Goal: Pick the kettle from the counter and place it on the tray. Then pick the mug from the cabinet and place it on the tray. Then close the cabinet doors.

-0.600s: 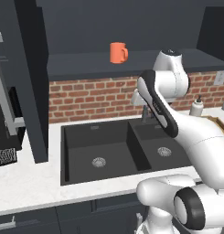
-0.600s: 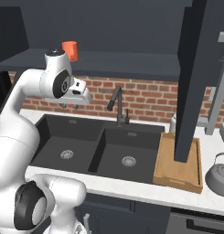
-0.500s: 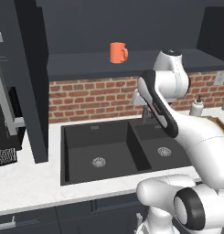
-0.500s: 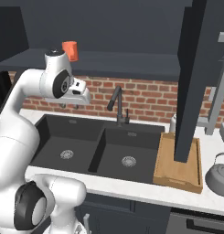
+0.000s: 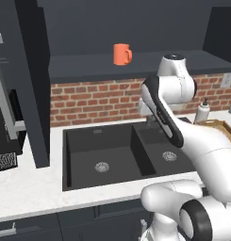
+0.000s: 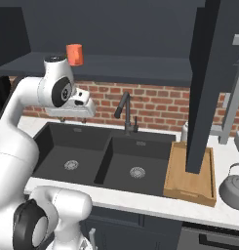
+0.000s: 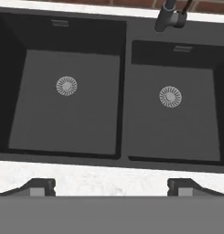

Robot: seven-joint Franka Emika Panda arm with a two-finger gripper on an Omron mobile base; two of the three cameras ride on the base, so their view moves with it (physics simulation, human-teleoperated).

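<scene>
Hovering our gripper (image 7: 111, 188) wide open and empty over the sink (image 7: 63, 132), we judge the kettle (image 6: 236, 186), on the counter (image 6: 223, 217) just beside the tray (image 6: 189, 188), rigid, smooth and fairly heavy; its thin arched handle seems the best hold.

the counter (image 6: 140, 201) is white, faintly marbled stone with a dark double sink (image 7: 120, 91) set into it, straight below the wide-open claw (image 7: 111, 186), and a dark faucet (image 6: 124, 111) beyond the basins. well off to the claw's right a wooden tray (image 6: 190, 177) lies on the stone, with the grey kettle (image 6: 234, 186) on the counter just past the tray. above and ahead of the claw, the cabinet shelf (image 5: 136, 63) carries the orange mug (image 5: 121, 54).
</scene>
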